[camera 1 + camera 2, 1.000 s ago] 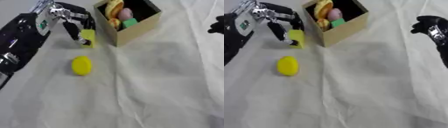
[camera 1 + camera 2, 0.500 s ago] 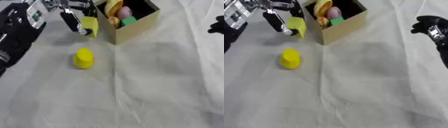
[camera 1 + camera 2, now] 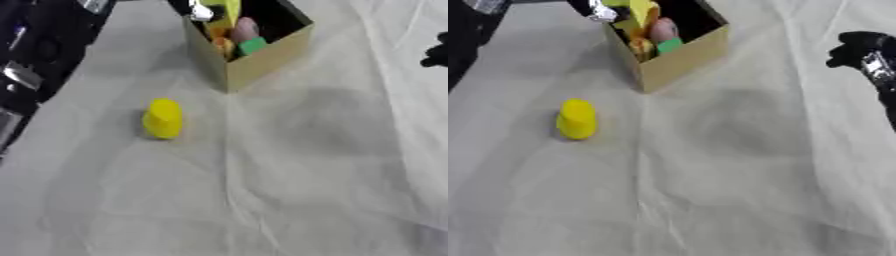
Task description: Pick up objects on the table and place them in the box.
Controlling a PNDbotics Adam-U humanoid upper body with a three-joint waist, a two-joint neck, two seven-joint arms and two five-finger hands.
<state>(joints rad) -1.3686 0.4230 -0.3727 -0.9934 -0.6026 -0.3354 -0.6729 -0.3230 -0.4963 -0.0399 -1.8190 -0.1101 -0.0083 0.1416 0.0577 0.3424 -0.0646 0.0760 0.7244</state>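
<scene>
A counter covered with a wrinkled white cloth is seen from above. At the far side, a little left of centre, an open tan cardboard box is set at an angle, with one corner turned toward the near side. Several items are packed inside it: a pink rounded piece, a small green block against the near wall, and an orange and yellow item at the left inner corner. The robot's left hand is seen at the top edge, directly over the far left corner of the box, and only part of it is in view. A yellow block is pinched in its curled fingers and is held above the open top of the box, partly cut off by the upper edge. Part of the black left arm is seen along the left edge. A yellow rounded object with a narrower upper part is left on the cloth, nearer and to the left of the box and well apart from it. The robot's right hand is seen at the right edge, black, raised above the cloth and well apart from the box; nothing is held in it, and its fingers appear mostly open.
</scene>
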